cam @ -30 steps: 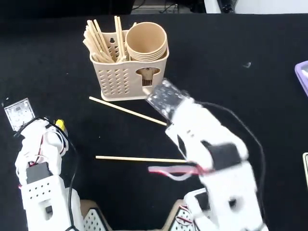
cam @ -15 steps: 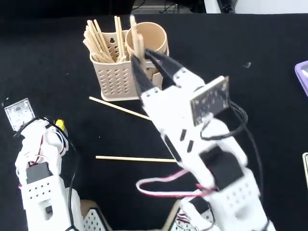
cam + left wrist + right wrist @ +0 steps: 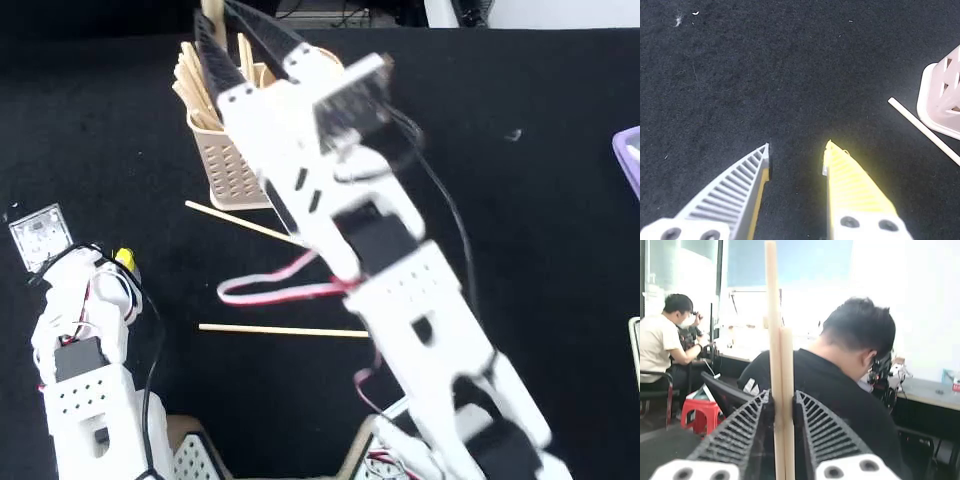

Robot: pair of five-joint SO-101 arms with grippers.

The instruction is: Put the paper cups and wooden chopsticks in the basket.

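My right gripper (image 3: 216, 14) is raised above the far left side of the beige basket (image 3: 226, 166) and is shut on two wooden chopsticks (image 3: 212, 9). In the right wrist view the chopsticks (image 3: 778, 360) stand upright between the black fingers of the right gripper (image 3: 782, 399). Several chopsticks (image 3: 190, 82) stand in the basket; the arm hides the paper cups. Two loose chopsticks lie on the black table, one slanted (image 3: 245, 224) and one level (image 3: 280, 330). My left gripper (image 3: 796, 149) hovers open over bare cloth at the near left, with the slanted chopstick (image 3: 920, 127) off to its side.
The basket's corner (image 3: 946, 97) shows in the left wrist view. A purple object (image 3: 628, 150) sits at the table's right edge. The left arm's body (image 3: 85, 360) stands at the near left, and the right arm (image 3: 400, 300) stretches across the middle.
The right arm has swung up from the table and out over the basket, carrying the chopsticks toward its far left side. The left arm has not moved.
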